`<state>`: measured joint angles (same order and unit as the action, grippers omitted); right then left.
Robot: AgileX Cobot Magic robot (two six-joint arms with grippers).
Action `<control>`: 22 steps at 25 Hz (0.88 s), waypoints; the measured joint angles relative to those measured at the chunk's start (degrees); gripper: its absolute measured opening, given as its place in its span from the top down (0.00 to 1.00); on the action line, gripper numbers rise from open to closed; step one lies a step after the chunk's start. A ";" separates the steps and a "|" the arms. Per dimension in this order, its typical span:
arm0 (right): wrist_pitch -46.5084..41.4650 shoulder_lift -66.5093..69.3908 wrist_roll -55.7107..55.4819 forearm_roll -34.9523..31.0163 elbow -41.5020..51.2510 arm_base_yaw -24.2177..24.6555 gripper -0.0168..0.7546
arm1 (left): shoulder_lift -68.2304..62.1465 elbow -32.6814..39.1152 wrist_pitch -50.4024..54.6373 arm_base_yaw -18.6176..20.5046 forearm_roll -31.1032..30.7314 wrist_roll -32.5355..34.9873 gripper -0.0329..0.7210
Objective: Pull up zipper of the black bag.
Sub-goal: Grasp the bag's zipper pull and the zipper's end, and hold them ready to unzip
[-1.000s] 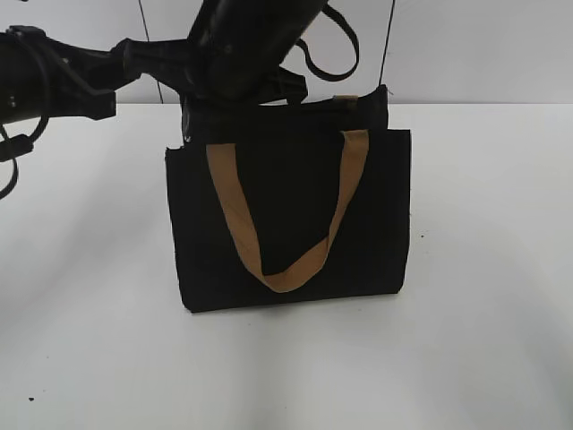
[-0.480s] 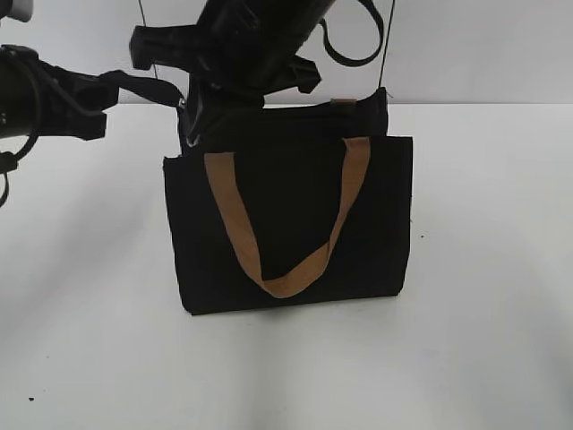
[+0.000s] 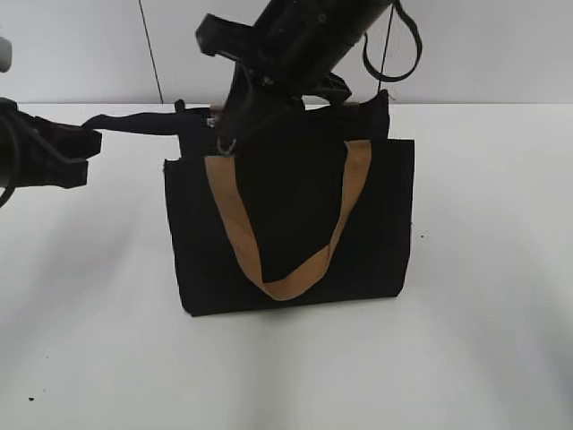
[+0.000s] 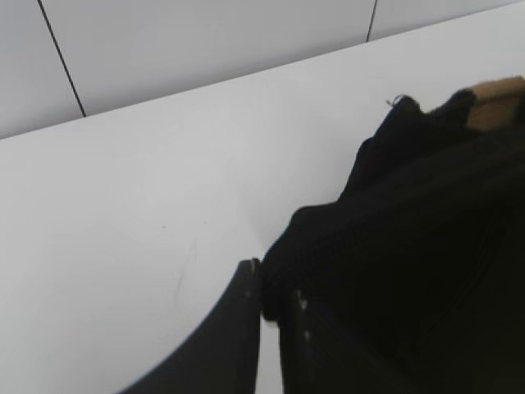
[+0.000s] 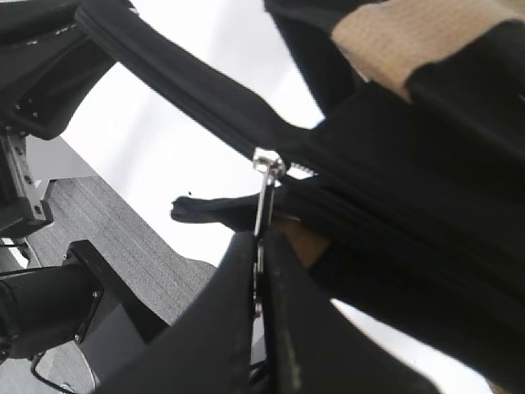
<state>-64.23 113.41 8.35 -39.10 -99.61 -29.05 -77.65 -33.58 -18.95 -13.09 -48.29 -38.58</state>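
Black bag (image 3: 291,224) upright on table (image 3: 483,296); left hand (image 4: 271,308) clamps its fabric end, right hand (image 5: 261,254) pinches zipper (image 5: 269,168) pull

The exterior cam sits out front, looking slightly down across the white worktop (image 3: 483,296) at the boxy black fabric tote with tan webbing handles (image 3: 291,224). Left wrist cam rides right behind the left pincer (image 4: 271,300), super close, facing the tote's end and back wall. Right wrist cam hugs the right pincer (image 5: 258,246), looking along the black zip track with its silvery pull (image 5: 267,176). All three share that tote's top edge.
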 joint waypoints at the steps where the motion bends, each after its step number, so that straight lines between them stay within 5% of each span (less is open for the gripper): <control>1: -1.09 0.00 0.15 -0.08 0.00 0.78 0.99 | 0.21 0.51 0.00 0.00 -0.05 -0.26 0.91; 11: -5.08 0.00 3.12 1.24 -0.06 5.34 0.99 | 1.52 1.75 1.64 0.00 0.06 -1.62 0.91; 22: -5.96 -2.51 3.18 12.14 -0.11 9.08 0.99 | 1.52 1.76 2.21 0.00 0.21 -1.62 0.91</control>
<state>-70.19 110.90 11.54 -26.95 -99.72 -19.97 -76.14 -31.82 -16.74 -13.09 -48.08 -40.20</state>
